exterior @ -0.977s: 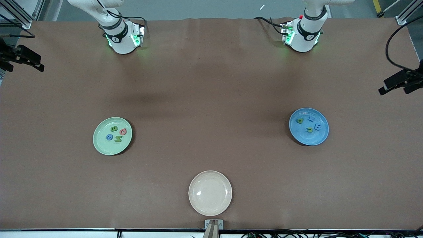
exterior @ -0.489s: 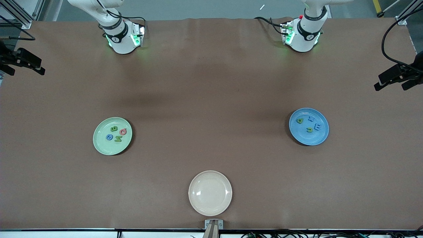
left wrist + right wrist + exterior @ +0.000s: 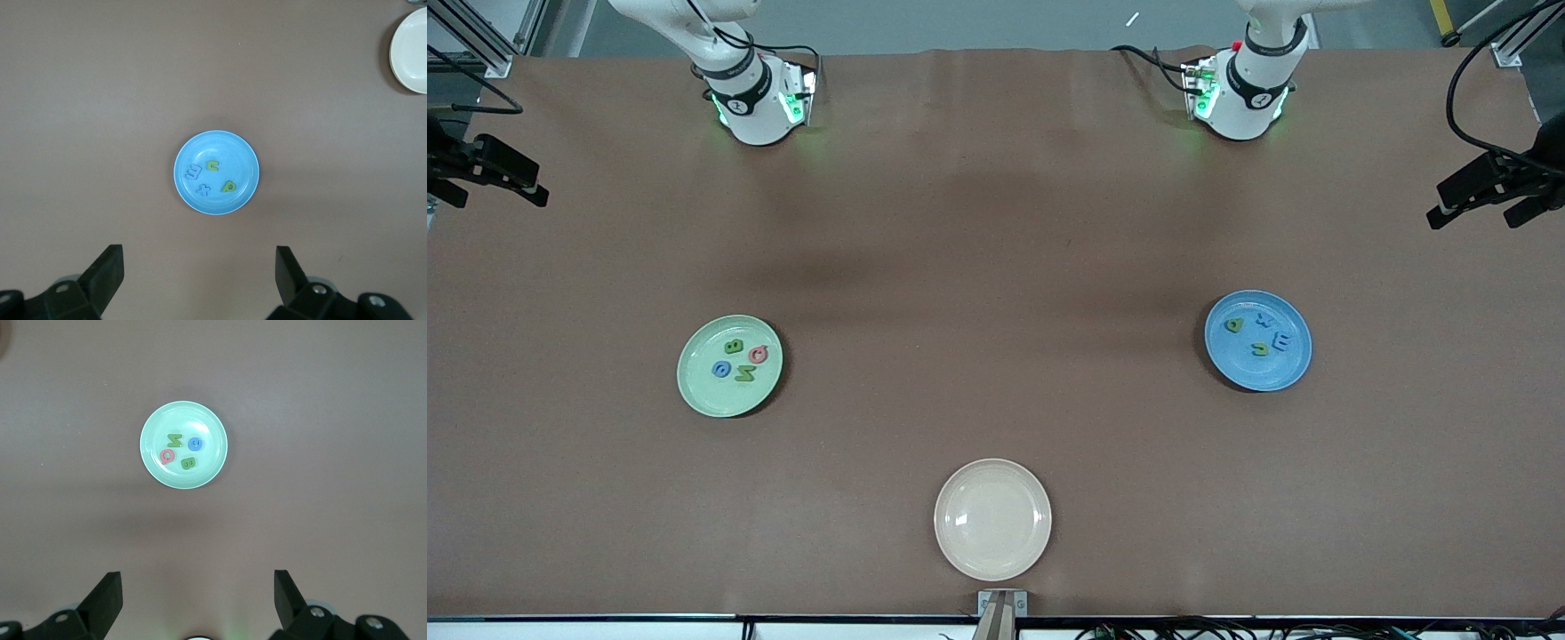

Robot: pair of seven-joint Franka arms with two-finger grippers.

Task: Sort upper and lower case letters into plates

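Green plate [image 3: 729,365]: toward the right arm's end from the cream plate [image 3: 992,519], farther from the front camera than it; holds four letters [image 3: 181,450] (green, blue, pink).
Blue plate [image 3: 1258,340]: toward the left arm's end from the cream plate, also farther from the camera; holds four letters [image 3: 209,179] (two blue, two yellow-green).
Cream plate: bare, nearest the front camera.
Progress: no loose letters show on the table [image 3: 996,267]; sorting looks finished, nothing left to move (case of each letter too small to check).
Left gripper [image 3: 199,280]: high over the table by the blue plate, fingers spread, holding nothing.
Right gripper [image 3: 197,600]: high over the table by the green plate, fingers spread, holding nothing.
Obstructions: none seen near either plate.
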